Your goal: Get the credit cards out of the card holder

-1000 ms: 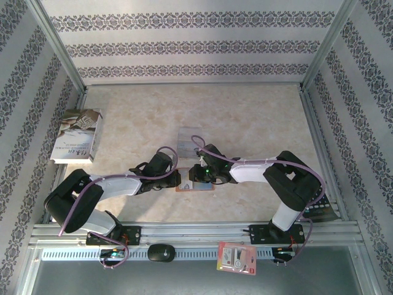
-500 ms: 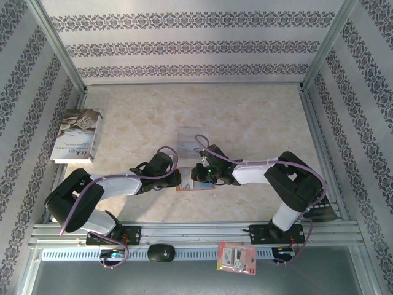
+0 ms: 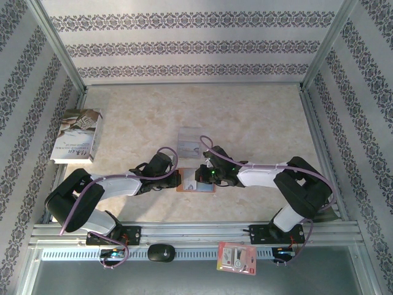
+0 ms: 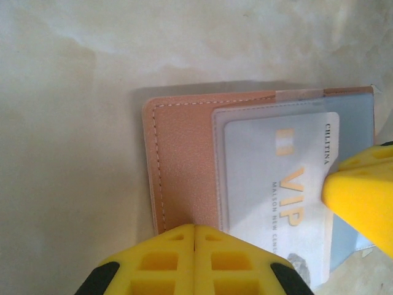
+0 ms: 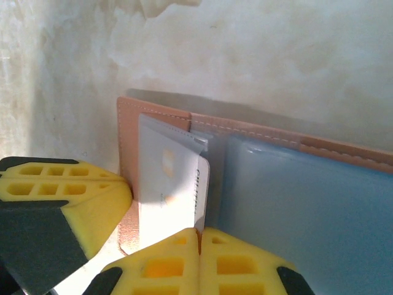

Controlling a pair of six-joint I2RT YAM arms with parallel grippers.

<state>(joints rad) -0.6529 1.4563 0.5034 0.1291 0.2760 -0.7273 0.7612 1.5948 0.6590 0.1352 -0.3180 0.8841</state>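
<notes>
Right arm (image 3: 276,175) now lies lower and reaches further right than a second ago, with its elbow pushed out toward the side rail. Its jaws have come together since then. Left arm (image 3: 116,184), book and holder are unchanged.

Table (image 3: 245,110): pale marbled top.
Book (image 3: 77,136): at the table's left edge, well apart from the work.
Red-and-white packet (image 3: 236,258): on the front rail.
Clear sleeve (image 3: 188,141): flat on the table, just beyond the two grippers.

Card holder (image 3: 209,187): near the front middle of the table, between the two arms. It lies open and flat with the lining up. Its long axis runs left-right across the table.

Card (image 4: 276,184): pale, with gold "VIP" lettering, in the clear pocket at the holder's left end. Its long axis sits crosswise to the holder's length. In the left wrist view the lettering reads sideways, running down the frame.

Left gripper (image 3: 177,179): fingers closed tip to tip with nothing between them. The tips rest on the leather border at the holder's left end.

Right gripper (image 3: 198,178): fingers (image 5: 153,267) pressed together. The card's lettered edge runs straight into the seam between them, so they appear to be pinching that edge.
</notes>
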